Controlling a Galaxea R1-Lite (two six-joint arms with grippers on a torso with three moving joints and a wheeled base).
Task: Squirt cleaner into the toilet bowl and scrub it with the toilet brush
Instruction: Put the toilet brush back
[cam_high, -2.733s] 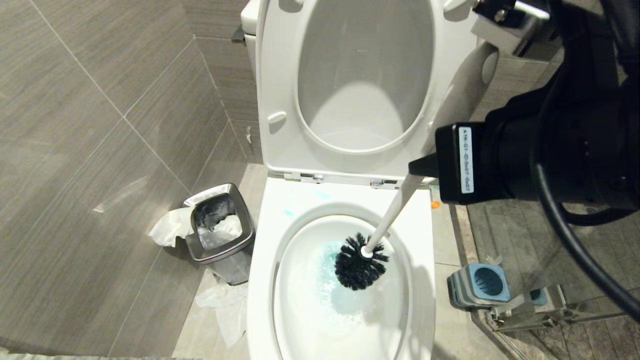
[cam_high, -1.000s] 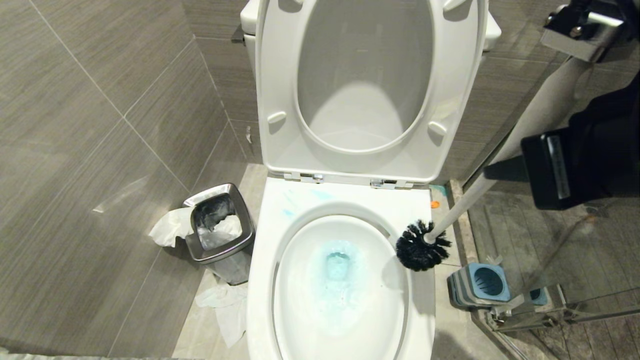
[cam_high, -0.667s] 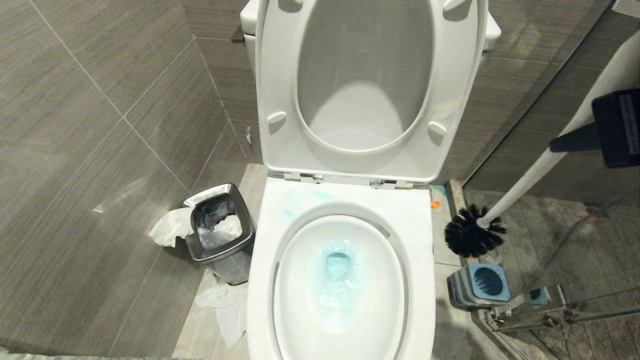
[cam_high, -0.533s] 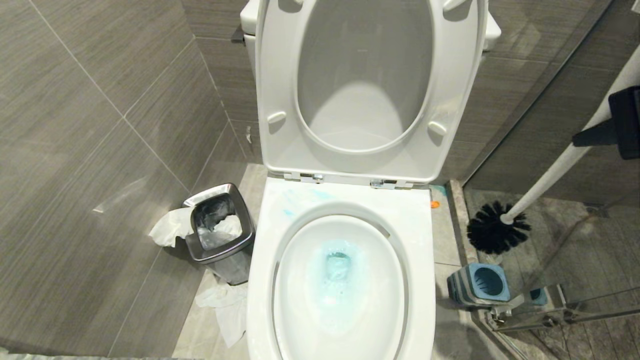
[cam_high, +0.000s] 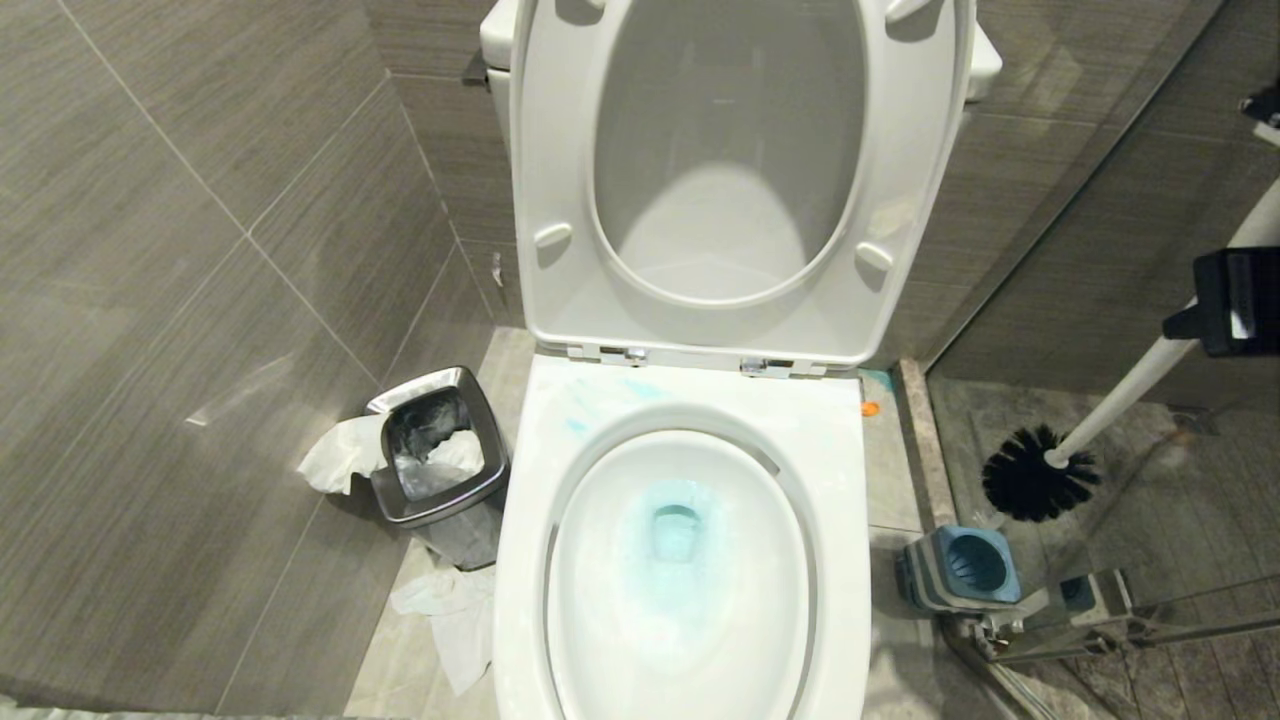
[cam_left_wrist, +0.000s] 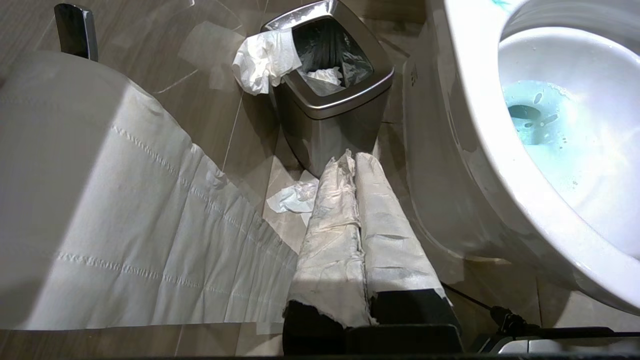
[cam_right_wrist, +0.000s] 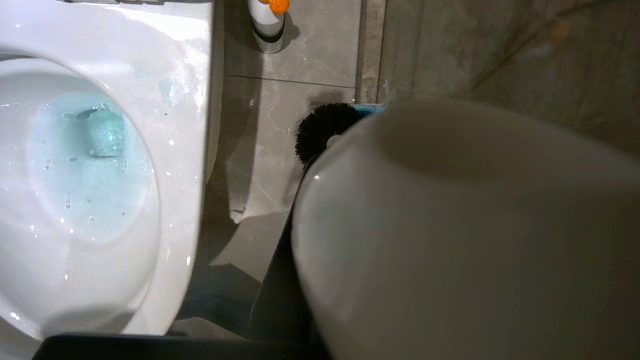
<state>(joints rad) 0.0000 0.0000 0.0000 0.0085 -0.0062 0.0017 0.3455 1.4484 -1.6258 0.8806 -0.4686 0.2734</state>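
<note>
Tiled bathroom, white toilet bowl (cam_high: 520, 560), steel waste bin (cam_high: 440, 460), grey wall tiles (cam_high: 180, 250)

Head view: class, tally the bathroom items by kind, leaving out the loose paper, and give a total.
Toilet bowl: 1
Toilet brush: 1
Brush holder: 1
Waste bin: 1
Total: 4

We see our left gripper (cam_left_wrist: 350, 165), paper-wrapped fingers (cam_left_wrist: 327, 240) pressed together, pointing at a steel-rimmed waste bin (cam_left_wrist: 330, 100) (tissue draped over its rim). Beside the bin stands the toilet bowl (cam_left_wrist: 480, 165), its water tinted blue by cleaner (cam_left_wrist: 545, 130).
</note>
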